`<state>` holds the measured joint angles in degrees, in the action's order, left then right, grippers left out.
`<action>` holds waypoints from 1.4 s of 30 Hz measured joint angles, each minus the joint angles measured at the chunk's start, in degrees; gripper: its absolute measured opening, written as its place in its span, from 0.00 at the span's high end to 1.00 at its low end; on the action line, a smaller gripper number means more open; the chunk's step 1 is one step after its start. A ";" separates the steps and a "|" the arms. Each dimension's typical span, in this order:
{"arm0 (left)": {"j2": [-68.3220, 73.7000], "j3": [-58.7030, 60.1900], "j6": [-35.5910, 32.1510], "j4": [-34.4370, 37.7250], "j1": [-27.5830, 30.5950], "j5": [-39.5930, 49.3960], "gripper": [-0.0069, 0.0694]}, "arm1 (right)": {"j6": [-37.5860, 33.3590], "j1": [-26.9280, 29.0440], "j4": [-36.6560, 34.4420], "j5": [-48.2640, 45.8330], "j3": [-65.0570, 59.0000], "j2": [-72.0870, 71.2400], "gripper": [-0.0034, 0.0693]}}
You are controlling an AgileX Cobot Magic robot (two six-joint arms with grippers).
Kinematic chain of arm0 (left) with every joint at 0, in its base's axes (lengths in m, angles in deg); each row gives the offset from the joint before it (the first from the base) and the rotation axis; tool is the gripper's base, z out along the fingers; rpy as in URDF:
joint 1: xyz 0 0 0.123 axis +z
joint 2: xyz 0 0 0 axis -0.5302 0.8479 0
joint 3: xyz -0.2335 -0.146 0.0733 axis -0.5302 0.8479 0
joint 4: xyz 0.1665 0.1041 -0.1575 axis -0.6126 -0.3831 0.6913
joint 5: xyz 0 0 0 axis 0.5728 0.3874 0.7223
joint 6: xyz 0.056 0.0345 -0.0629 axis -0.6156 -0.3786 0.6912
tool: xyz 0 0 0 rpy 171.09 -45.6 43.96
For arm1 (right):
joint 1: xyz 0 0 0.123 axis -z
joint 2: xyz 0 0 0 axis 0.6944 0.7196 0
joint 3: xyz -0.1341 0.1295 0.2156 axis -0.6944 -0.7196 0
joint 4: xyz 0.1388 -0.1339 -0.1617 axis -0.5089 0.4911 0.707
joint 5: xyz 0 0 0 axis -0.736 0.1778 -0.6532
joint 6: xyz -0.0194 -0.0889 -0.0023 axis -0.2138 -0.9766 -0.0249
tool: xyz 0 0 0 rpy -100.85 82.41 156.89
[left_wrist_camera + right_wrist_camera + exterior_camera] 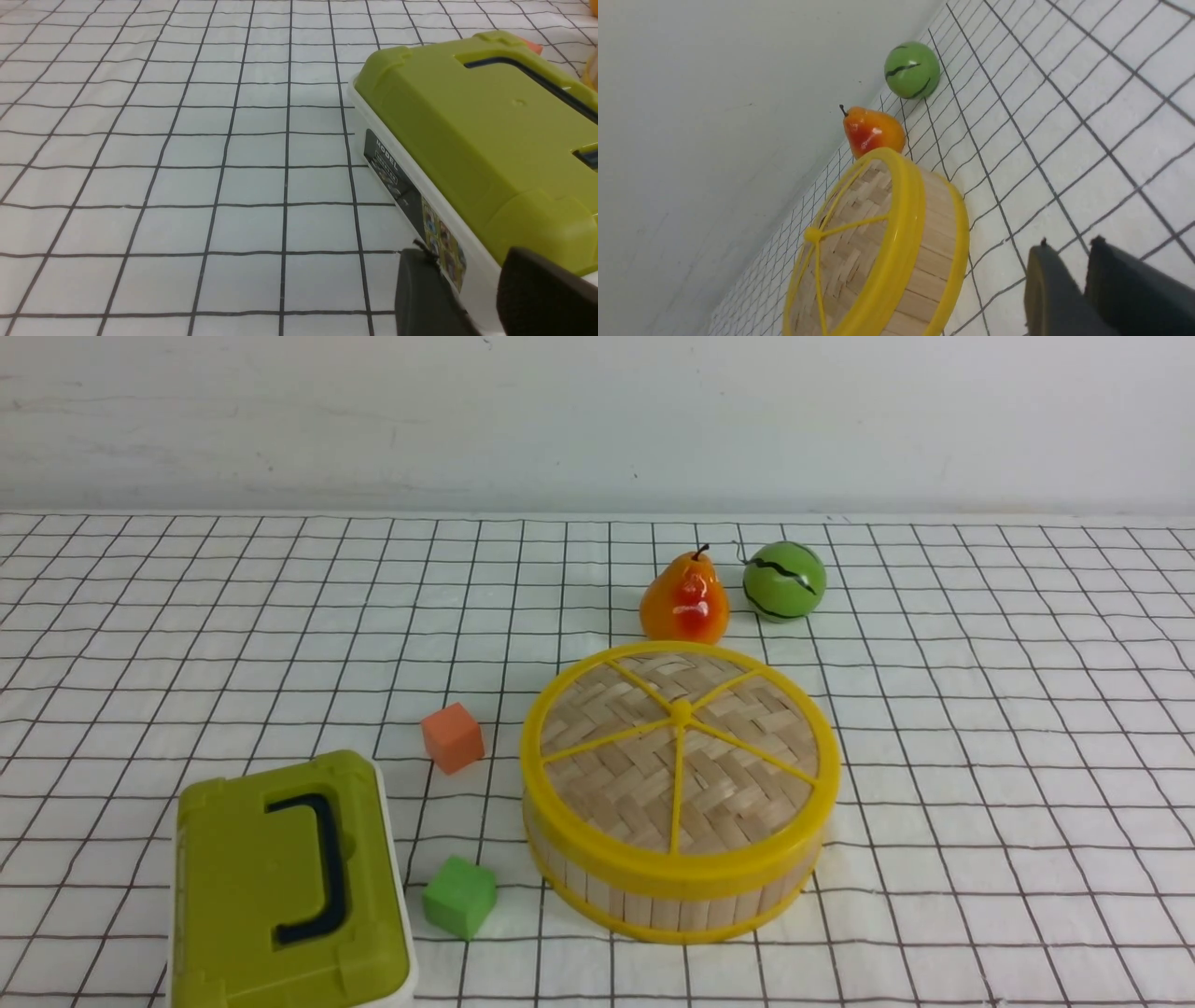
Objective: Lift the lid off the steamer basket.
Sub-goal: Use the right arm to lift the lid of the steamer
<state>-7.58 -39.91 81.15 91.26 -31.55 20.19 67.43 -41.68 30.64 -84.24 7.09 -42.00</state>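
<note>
The lid (681,747), a woven bamboo disc with a yellow rim, spokes and centre knob, sits closed on the steamer basket (672,910) right of the table's middle. Neither gripper shows in the front view. In the right wrist view the lid (850,252) and the basket's slat wall (934,261) lie ahead of my right gripper (1070,243). That gripper is empty, its fingers nearly together, above the cloth beside the basket. My left gripper (467,254) is empty with a gap between its fingers, close beside the green box.
A green box with a dark handle (280,887) stands front left, also in the left wrist view (467,121). An orange cube (453,737) and a green cube (459,896) lie between box and basket. A pear (684,600) and a green ball (784,581) sit behind the basket.
</note>
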 joint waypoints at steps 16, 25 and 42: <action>0.00 0.00 0.00 0.00 0.00 0.00 0.60 | -35.41 0.00 16.32 -33.38 44.30 28.10 0.98; 0.00 0.00 0.00 0.00 0.00 0.00 0.60 | -42.01 -6.45 18.21 -45.87 57.66 46.58 0.98; 0.00 0.00 0.00 0.00 0.00 0.00 0.60 | -34.77 -23.23 30.63 -52.19 75.37 76.43 0.97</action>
<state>-7.58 -39.91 81.15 91.26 -31.55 20.19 32.66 -64.91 61.27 -136.43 82.46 34.43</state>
